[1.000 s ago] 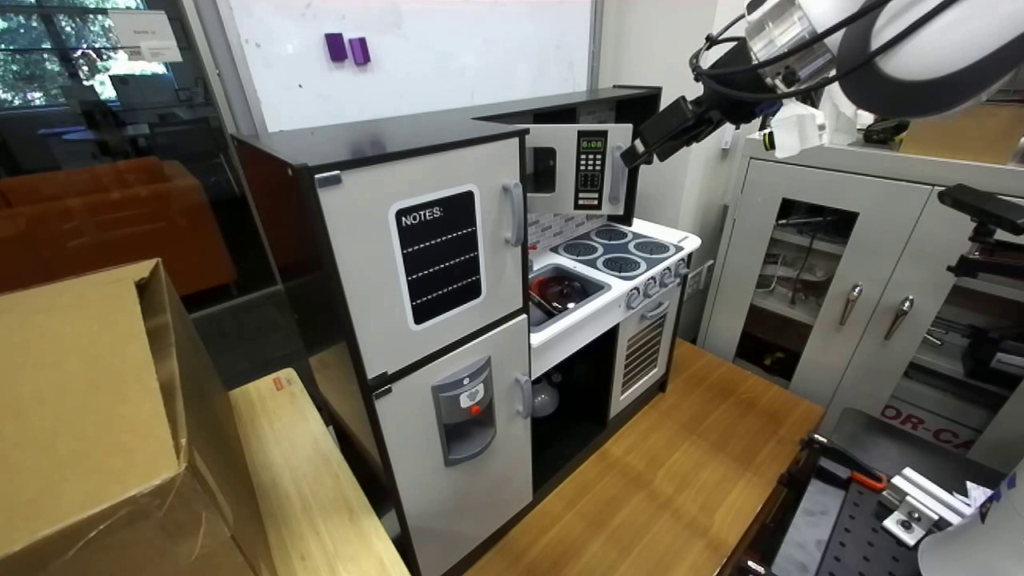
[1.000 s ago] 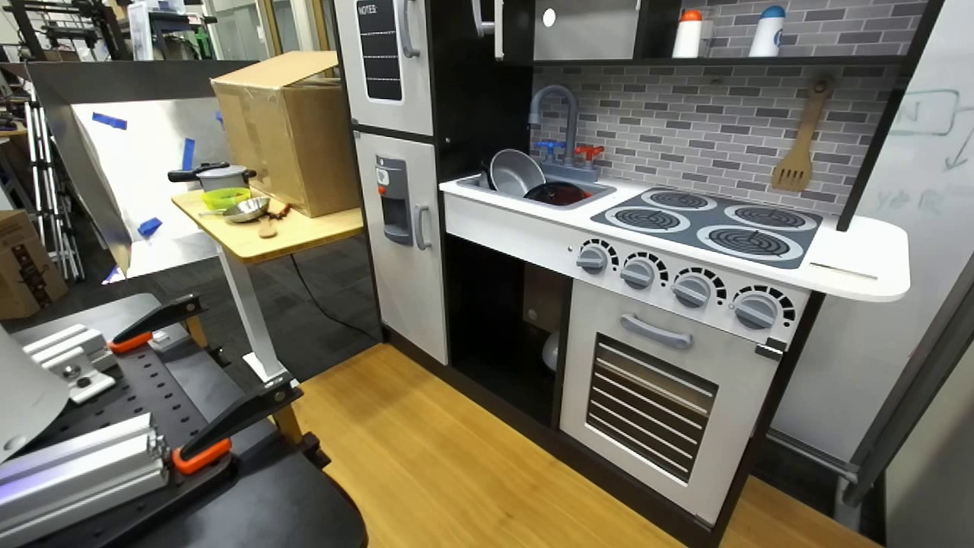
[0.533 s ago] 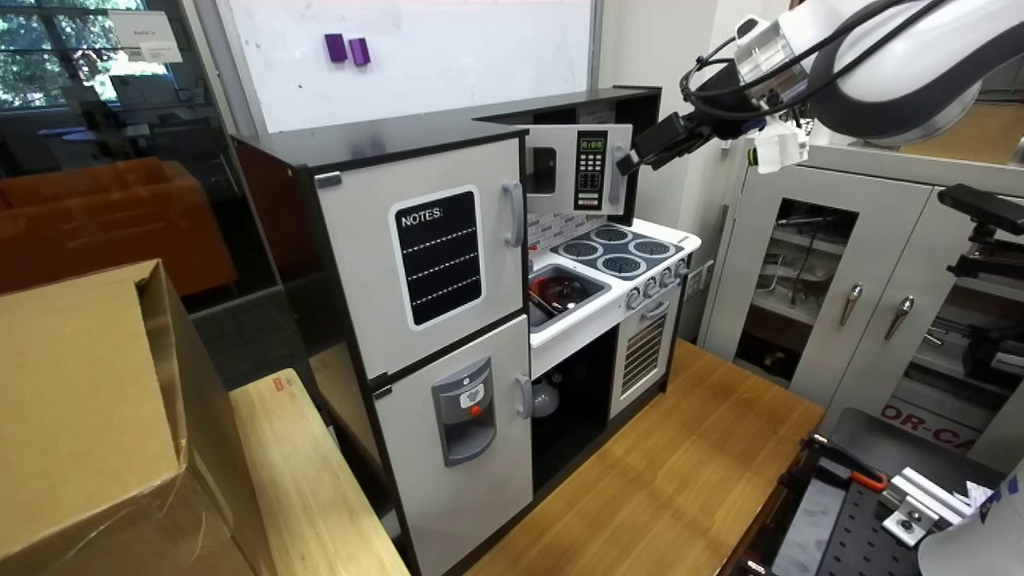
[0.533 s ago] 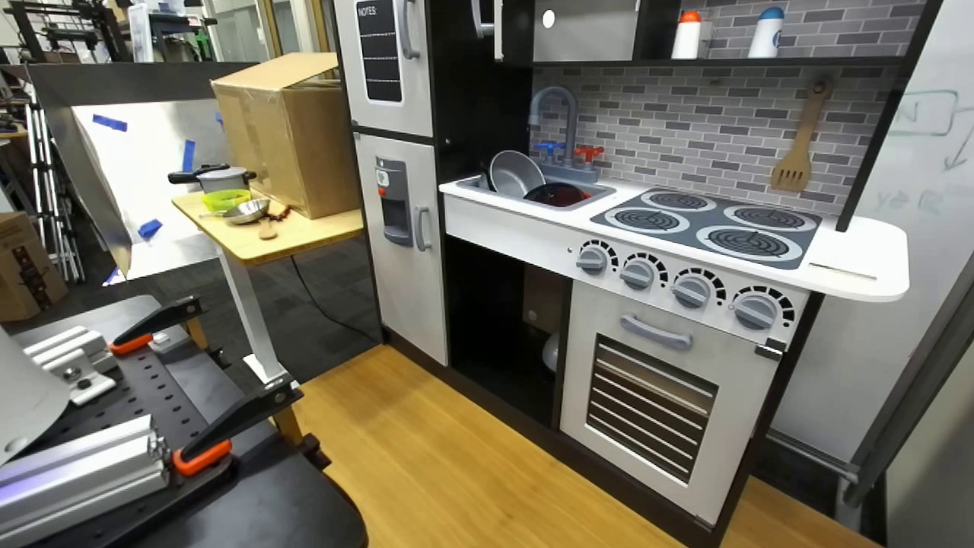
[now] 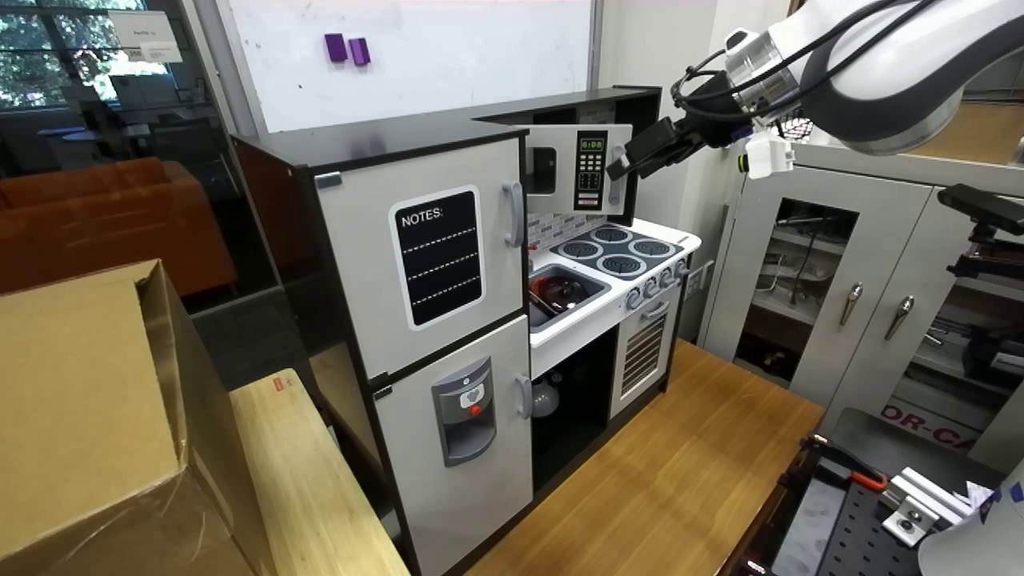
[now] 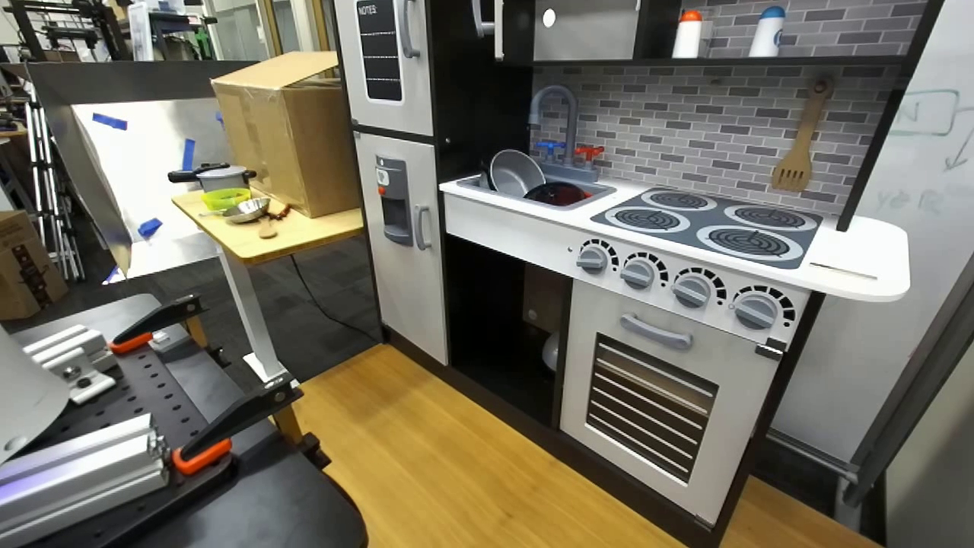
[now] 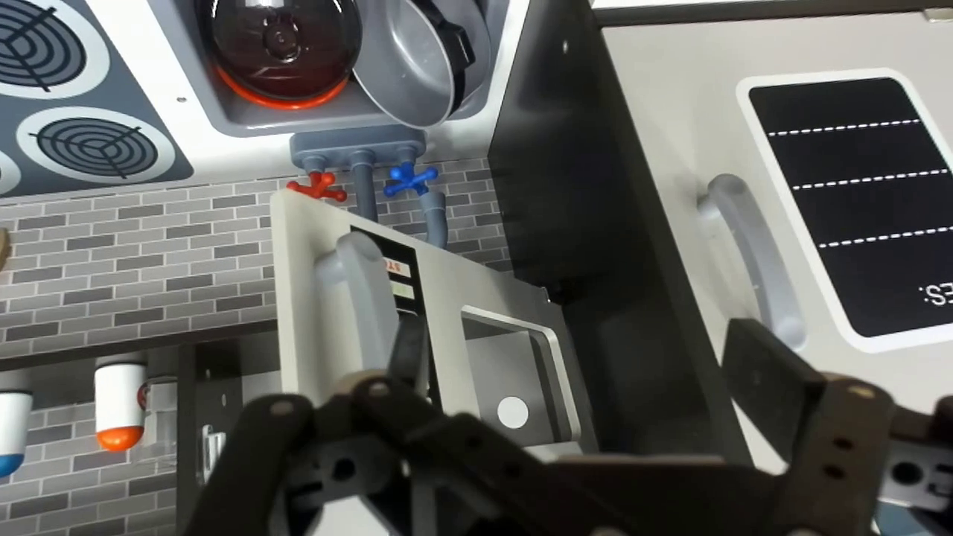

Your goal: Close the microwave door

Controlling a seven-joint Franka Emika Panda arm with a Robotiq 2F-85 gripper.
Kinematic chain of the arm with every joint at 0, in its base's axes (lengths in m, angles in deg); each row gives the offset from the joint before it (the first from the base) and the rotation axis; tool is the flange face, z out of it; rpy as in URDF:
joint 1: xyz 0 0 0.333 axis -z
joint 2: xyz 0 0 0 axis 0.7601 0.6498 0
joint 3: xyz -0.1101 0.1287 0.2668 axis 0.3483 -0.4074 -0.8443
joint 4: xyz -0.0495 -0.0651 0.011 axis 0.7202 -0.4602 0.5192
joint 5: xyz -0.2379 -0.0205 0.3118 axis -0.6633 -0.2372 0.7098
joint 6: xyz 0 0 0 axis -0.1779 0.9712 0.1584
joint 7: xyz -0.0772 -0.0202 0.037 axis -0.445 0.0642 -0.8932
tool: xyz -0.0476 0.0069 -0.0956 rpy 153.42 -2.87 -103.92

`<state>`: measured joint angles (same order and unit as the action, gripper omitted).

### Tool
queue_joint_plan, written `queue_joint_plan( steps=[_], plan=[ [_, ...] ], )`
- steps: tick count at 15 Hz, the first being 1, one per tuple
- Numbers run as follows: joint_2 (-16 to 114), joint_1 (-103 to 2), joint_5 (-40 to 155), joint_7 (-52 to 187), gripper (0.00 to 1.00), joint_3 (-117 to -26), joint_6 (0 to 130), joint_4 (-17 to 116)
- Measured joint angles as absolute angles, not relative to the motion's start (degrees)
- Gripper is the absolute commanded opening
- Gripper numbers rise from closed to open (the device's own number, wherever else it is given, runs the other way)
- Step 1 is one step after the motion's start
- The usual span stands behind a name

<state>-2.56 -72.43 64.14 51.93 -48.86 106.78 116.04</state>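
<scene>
The microwave door (image 5: 564,178) is a small white-framed door with a dark window, a keypad panel and a grey handle (image 5: 617,192). It stands swung out from the cabinet, hinged beside the fridge. In the wrist view, the door (image 7: 447,290) slants across the middle, with its handle (image 7: 361,298) at the left. In an exterior view, only its thin edge (image 6: 499,30) shows at the top. My gripper (image 5: 629,165) overlaps the handle's upper part; contact cannot be told. In the wrist view, the gripper (image 7: 584,361) is open and empty, one finger over the keypad side, the other before the fridge.
The tall fridge door (image 5: 352,264) with its handle (image 7: 752,253) stands right beside the microwave door. Below are the sink with pans (image 7: 409,59), the faucet (image 6: 571,122) and the stove top (image 6: 708,221). Bottles (image 7: 119,402) stand on the shelf.
In an exterior view, my arm and gripper have moved left and slightly down, so the fingertips now overlap the handle. The microwave door has not visibly moved.
</scene>
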Motion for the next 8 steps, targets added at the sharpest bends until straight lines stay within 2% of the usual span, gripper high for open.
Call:
queue_joint_plan(
  steps=[8],
  plan=[
    [-0.42,-80.48,64.40,47.94,1.00,-37.32,108.47,112.09]
  ],
)
